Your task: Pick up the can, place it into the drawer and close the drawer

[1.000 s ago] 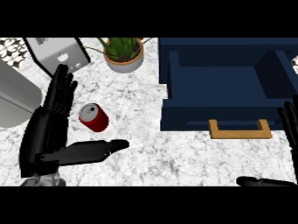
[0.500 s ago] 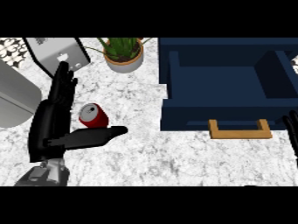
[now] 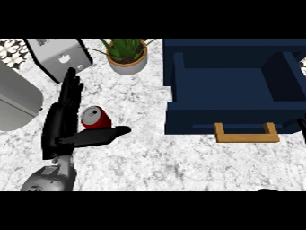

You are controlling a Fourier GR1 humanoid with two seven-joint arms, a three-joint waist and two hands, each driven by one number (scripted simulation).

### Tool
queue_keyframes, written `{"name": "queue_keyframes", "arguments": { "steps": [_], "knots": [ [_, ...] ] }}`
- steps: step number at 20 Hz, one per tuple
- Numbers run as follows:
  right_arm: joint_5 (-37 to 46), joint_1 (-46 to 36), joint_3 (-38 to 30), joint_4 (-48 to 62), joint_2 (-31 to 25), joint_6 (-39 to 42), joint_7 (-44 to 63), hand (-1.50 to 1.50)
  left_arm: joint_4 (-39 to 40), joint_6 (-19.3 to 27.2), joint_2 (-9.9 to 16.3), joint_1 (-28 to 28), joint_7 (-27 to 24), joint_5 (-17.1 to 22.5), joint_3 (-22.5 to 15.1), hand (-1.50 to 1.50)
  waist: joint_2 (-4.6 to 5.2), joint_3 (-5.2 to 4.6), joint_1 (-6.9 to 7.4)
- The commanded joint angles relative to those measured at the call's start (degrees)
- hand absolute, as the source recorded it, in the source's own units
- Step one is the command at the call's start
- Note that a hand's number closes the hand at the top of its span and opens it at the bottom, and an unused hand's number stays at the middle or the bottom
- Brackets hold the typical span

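head view: left hand (image 3: 61, 128) beside the can (image 3: 96, 117), fingers (image 3: 70, 90) straight, thumb out under it

a home kitchen — white marble counter (image 3: 181, 157), a potted plant (image 3: 126, 56), a navy drawer (image 3: 238, 87) pulled open, and patterned tiles (image 3: 3, 51) at the back.

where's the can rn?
In the head view the red can lies on the marble counter, left of center, cradled between the left hand's straight fingers and thumb, well left of the open blue drawer.
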Motion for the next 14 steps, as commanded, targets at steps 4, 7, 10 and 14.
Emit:
{"name": "queue_keyframes", "arguments": {
  "steps": [4, 7, 10, 14],
  "knots": [
    [4.81, 0.48, 2.38, 2.62, 2.54, -0.42, -4.24, -1.5, 6.75, 0.14, -0.32, 2.4, -8.59, 2.17, 2.5, -1.5, 0.02, 0.0, 0.07],
    [1.94, 2.44, 0.09, 1.56, 1.75, 1.77, -4.64, -1.5, 10.52, 1.78, -0.33, 1.12, -10.97, 2.45, 2.21, -1.5, 0.0, 0.0, -0.03],
    [-2.78, -0.54, -3.76, 1.46, -1.11, 3.37, -1.2, -1.5, 12.98, -0.48, 1.01, 0.85, -12.78, 4.05, 5.86, -1.5, 0.01, 0.0, 0.03],
    [0.57, -0.39, -1.78, 3.25, 1.04, 2.49, -2.8, -1.5, 15.26, -1.07, 0.44, 2.45, -16.13, 4.55, 5.81, -1.5, 0.02, 0.0, 0.06]
  ]
}}
